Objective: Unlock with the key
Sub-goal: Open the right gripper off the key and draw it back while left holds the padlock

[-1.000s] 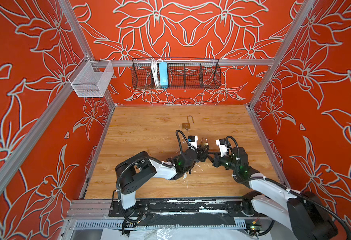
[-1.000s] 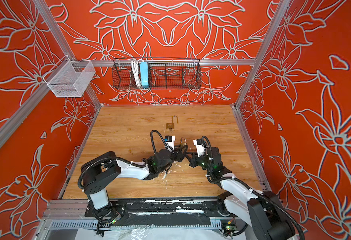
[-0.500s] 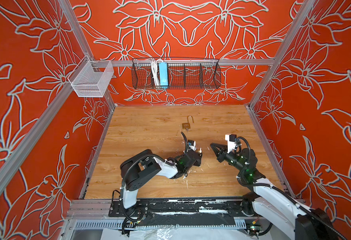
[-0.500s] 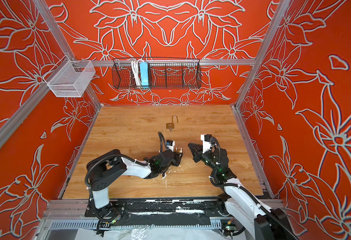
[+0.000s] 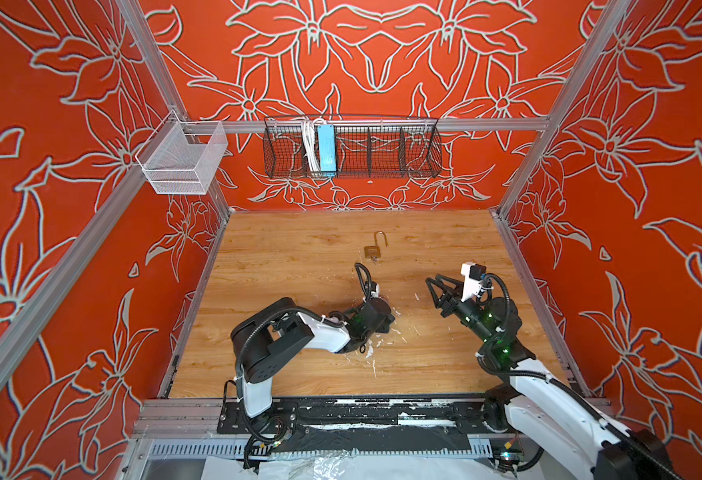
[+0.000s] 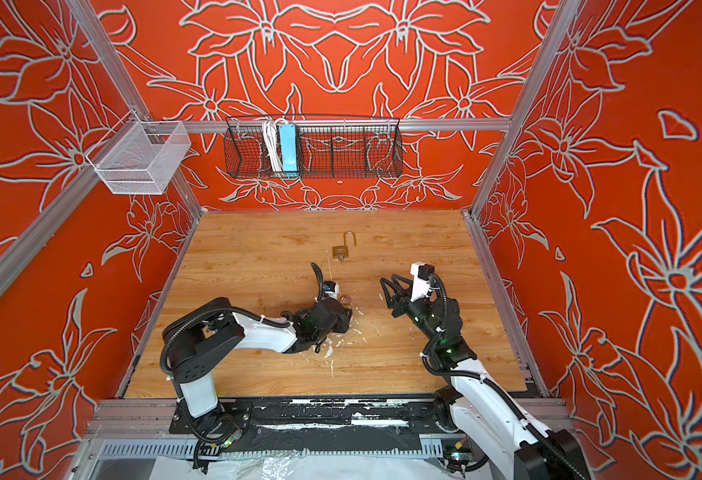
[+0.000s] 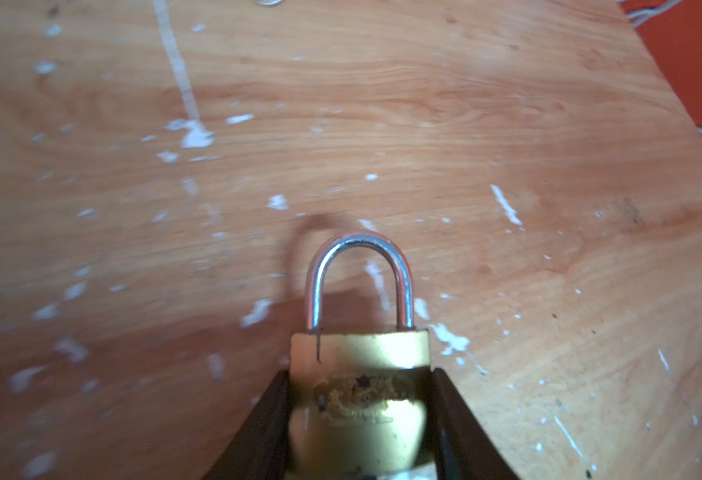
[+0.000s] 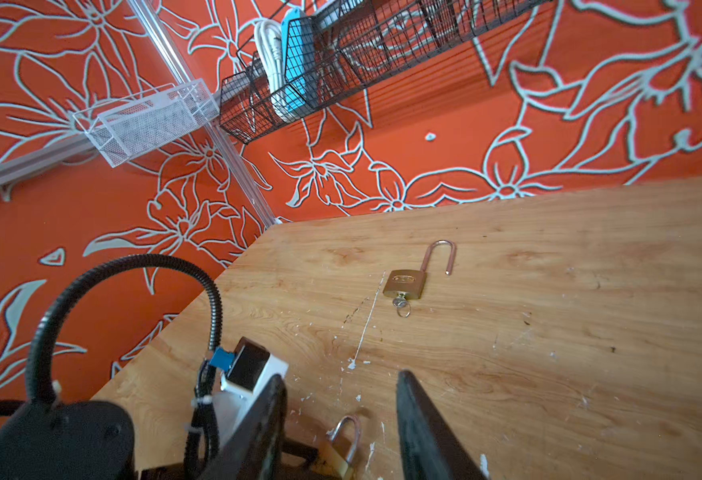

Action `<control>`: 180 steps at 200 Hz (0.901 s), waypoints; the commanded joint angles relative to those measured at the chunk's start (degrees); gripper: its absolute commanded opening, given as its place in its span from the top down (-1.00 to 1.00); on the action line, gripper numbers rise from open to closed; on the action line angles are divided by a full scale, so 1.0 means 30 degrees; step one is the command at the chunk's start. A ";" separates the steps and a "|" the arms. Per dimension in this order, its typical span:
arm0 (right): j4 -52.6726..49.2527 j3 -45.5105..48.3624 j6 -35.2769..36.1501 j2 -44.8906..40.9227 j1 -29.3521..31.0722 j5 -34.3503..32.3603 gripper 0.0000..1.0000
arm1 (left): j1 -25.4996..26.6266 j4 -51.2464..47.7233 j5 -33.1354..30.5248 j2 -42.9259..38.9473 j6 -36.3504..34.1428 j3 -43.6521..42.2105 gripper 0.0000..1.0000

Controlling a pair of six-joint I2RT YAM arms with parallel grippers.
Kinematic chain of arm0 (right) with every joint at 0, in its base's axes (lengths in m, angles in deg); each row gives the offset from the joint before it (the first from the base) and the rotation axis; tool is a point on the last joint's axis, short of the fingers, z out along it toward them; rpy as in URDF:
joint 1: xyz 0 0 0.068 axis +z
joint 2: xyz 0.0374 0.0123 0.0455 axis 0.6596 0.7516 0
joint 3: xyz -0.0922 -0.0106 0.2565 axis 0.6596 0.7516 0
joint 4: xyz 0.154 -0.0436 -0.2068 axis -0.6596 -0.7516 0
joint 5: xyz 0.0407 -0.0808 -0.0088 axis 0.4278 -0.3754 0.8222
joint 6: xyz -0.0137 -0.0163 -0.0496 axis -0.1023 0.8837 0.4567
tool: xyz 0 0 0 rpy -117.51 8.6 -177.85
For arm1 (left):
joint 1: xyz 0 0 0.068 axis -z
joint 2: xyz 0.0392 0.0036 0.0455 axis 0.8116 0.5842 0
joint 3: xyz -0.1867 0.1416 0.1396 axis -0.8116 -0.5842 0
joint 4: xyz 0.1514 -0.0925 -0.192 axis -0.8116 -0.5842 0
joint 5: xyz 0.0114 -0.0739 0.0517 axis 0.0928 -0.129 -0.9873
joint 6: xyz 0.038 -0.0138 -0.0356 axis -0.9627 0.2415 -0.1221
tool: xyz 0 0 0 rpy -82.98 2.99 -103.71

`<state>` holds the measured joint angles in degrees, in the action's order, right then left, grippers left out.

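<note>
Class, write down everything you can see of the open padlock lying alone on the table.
The open padlock has a squat brass-coloured body with a faint stamped mark on its face. Its long shiny metal shackle is raised, one leg seated in the body, the free end clear. A key with a wire ring sits in the bottom keyhole. It lies flat on the wooden table, toward the back wall, shackle pointing that way. Only the table touches it.
</note>
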<state>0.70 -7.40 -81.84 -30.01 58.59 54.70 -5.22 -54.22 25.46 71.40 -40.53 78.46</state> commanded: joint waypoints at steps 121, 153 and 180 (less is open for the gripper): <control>0.7874 -0.1061 0.0147 0.9886 0.6433 0.0547 0.05 | -0.4861 0.3596 0.1678 -0.9517 0.9682 -0.6491 1.00; 0.8110 -0.1348 0.0821 1.0467 0.7615 0.0133 0.11 | -0.4336 0.3505 -0.1484 -1.1345 0.8557 -0.7164 1.00; 0.8540 -0.1190 0.1529 1.0685 0.9015 -0.1693 0.10 | -0.4057 0.3607 -0.1940 -1.2092 0.7488 -0.7154 1.00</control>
<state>21.12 -11.40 -79.20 1.56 82.61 55.27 -18.29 -50.53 25.40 38.04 -16.05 55.77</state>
